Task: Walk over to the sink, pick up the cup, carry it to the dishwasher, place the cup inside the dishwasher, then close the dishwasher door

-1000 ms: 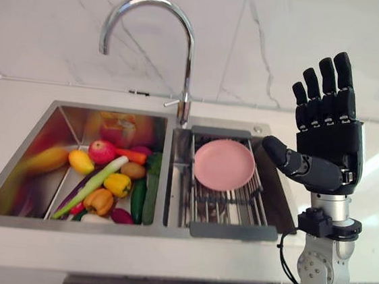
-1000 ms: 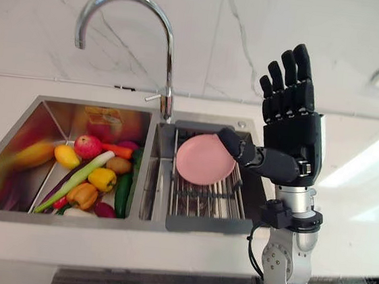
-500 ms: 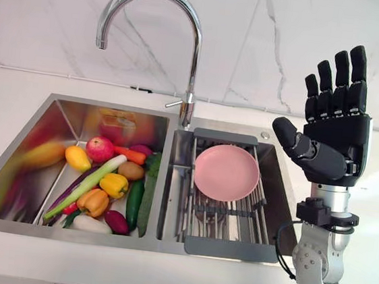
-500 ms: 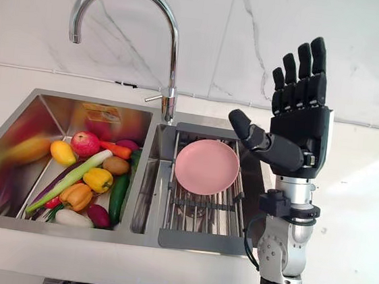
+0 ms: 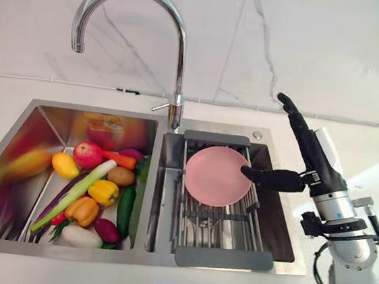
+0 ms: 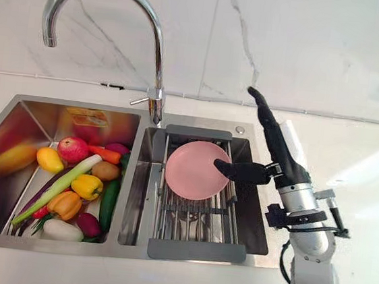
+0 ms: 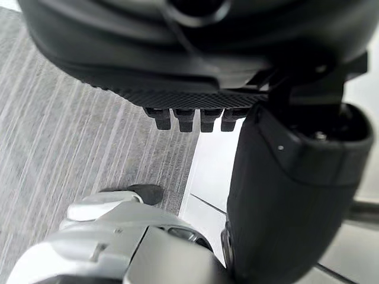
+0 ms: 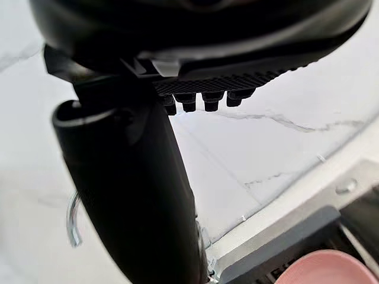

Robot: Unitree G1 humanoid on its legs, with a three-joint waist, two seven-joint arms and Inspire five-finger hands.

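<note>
My right hand point(image 5: 308, 151) is open and turned edge-on above the right rim of the sink point(image 5: 111, 111). Its fingers point up toward the back wall. Its thumb point(image 5: 270, 178) reaches over the right basin, close to the edge of a pink plate point(image 5: 215, 175). The plate leans in a metal drying rack point(image 5: 225, 217) set in that basin, and its rim also shows in the right wrist view as the pink plate point(image 8: 323, 269). The hand holds nothing. My left hand point(image 7: 284, 195) is open and hangs above grey flooring.
The left basin holds several vegetables and fruits point(image 5: 93, 189). A tall curved chrome faucet point(image 5: 179, 46) rises between the basins at the back. White counter point(image 5: 371, 154) lies to the right of the sink, with a marble wall behind.
The view has shifted. My right hand has turned from palm-facing to edge-on and tipped forward over the right basin, bringing the thumb close to the pink plate.
</note>
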